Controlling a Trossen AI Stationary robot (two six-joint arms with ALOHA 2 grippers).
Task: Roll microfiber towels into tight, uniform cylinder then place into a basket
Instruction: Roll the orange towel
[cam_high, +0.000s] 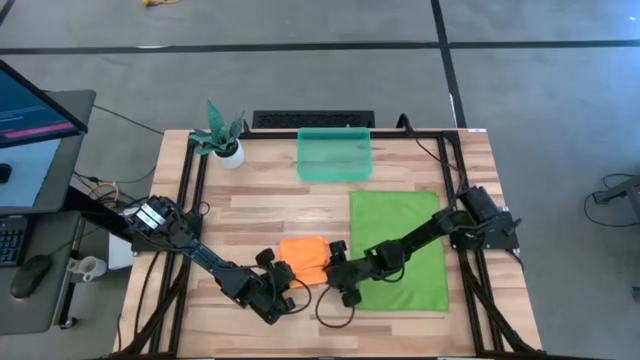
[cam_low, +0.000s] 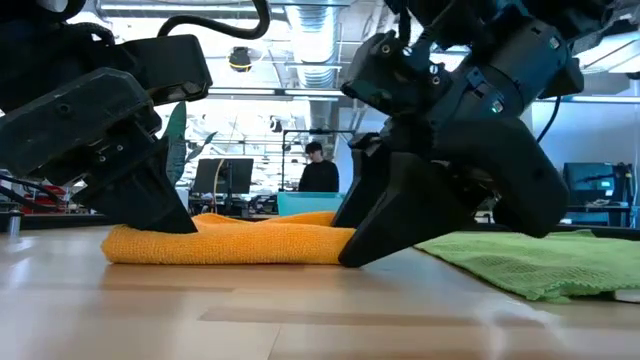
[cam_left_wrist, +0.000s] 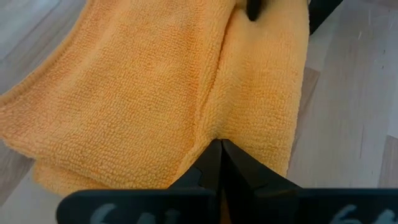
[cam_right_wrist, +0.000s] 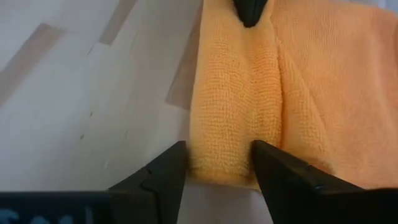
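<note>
Wooden table: the folded orange towel lies near six o'clock, long axis nine-to-three. Left gripper, fingers closed, presses its nine-o'clock end; right gripper straddles its three-o'clock end, parted. Green towel lies flat at four o'clock, basket at twelve.

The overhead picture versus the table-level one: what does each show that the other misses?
Only the overhead view shows the translucent teal plastic basket from above, the small white-potted plant and the whole flat bright green microfiber towel. Only the table-level view shows a person in the room behind. Both show the folded orange microfiber towel with the left gripper and right gripper at its ends.
</note>
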